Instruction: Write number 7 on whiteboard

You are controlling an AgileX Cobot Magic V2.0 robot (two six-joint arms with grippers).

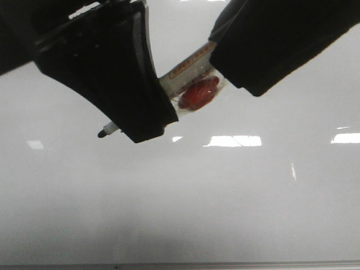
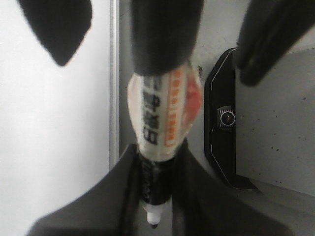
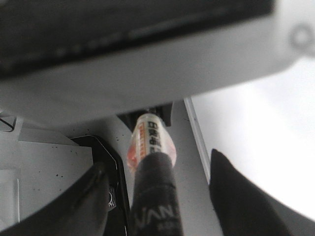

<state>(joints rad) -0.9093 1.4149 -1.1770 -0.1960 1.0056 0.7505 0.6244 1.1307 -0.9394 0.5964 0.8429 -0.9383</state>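
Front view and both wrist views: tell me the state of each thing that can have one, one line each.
marker: uncapped, tip bare; whether it touches the board cannot be told.
left gripper: shut on the marker near its tip.
right gripper: open, fingers either side of the marker's rear end with gaps.
whiteboard: blank, no marker line visible.

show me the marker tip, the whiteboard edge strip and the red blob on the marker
marker tip (image 1: 102, 134), front view, black nib end
whiteboard edge strip (image 1: 225, 264), front view, grey metal rim
red blob (image 1: 199, 93), front view, its middle
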